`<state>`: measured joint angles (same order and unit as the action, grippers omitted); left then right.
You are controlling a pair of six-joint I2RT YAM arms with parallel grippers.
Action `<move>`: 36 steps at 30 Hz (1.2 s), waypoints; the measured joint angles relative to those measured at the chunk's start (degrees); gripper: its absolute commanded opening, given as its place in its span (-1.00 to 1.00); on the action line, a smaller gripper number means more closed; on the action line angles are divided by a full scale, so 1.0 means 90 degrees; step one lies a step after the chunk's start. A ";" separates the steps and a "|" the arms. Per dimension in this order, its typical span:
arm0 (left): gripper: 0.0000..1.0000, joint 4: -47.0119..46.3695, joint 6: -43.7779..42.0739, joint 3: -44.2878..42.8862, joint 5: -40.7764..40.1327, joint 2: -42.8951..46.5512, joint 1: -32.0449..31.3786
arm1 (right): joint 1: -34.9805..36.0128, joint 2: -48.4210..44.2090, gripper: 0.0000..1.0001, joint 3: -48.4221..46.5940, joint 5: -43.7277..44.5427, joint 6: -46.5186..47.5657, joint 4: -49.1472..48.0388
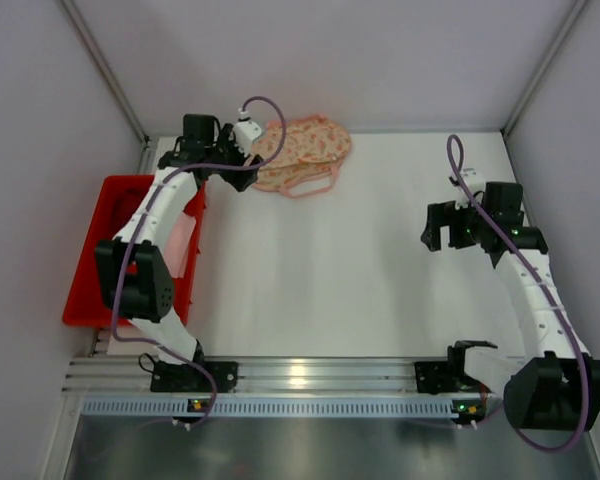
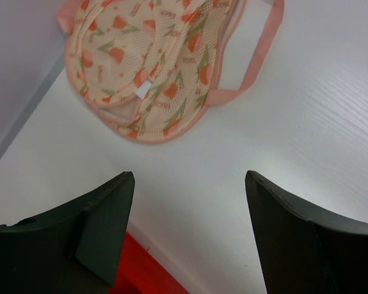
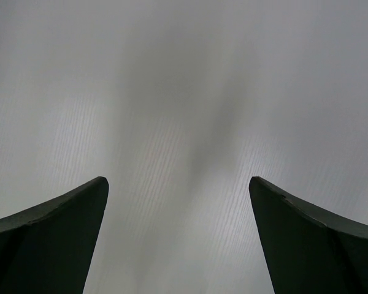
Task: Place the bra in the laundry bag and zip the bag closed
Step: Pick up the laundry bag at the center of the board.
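Top external: left gripper (image 1: 245,158) is hovering open, empty, beside laundry bag (image 1: 302,150); right gripper (image 1: 436,227) is hanging wide open, empty.

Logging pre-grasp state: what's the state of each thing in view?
laundry bag: flat on table, ungripped; zip unclear.
left tool: open, empty, short of the bag.
right tool: open, empty, above bare table.
red bin: at table's left edge, contents unclear.

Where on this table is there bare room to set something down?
The table is bare midway between the red bin and the right fingers, and at the far right corner. Crowded far left: the left fingers beside the laundry bag.
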<state>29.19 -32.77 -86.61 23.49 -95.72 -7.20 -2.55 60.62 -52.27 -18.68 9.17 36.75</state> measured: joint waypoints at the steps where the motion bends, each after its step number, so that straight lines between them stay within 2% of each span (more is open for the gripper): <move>1: 0.56 -0.0073 -0.0187 -0.0090 0.0078 -0.0206 -0.0095 | 0.0000 0.0066 0.99 -0.0034 -0.0010 -0.0024 0.0000; 9: 0.40 -0.0894 -0.1066 -0.1013 0.0124 -0.1902 -0.0792 | 0.0000 0.0330 0.99 -0.0126 -0.0053 -0.0087 0.0007; 18: 0.22 -0.1734 -0.1132 -0.2086 0.0080 -0.3327 -0.1127 | 0.0000 0.0537 0.99 -0.0126 -0.0041 -0.0097 0.0015; 31: 0.24 -0.2905 -0.1455 -0.2416 -0.0867 -0.4498 -0.1372 | -0.0049 0.0610 0.99 -0.0124 0.0066 -0.0097 0.0002; 33: 0.22 -0.2963 -0.1540 -0.2518 -0.1010 -0.4639 -0.1377 | -0.0070 0.0614 0.99 -0.0124 0.0073 -0.0100 -0.0002; 36: 0.06 -0.3043 -0.1661 -0.2732 -0.1299 -0.4872 -0.1375 | -0.0083 0.0656 0.99 -0.0124 0.0097 -0.0112 -0.0029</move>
<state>1.80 -47.72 -111.20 11.79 -139.57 -19.57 -3.29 66.52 -53.39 -17.80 8.16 36.49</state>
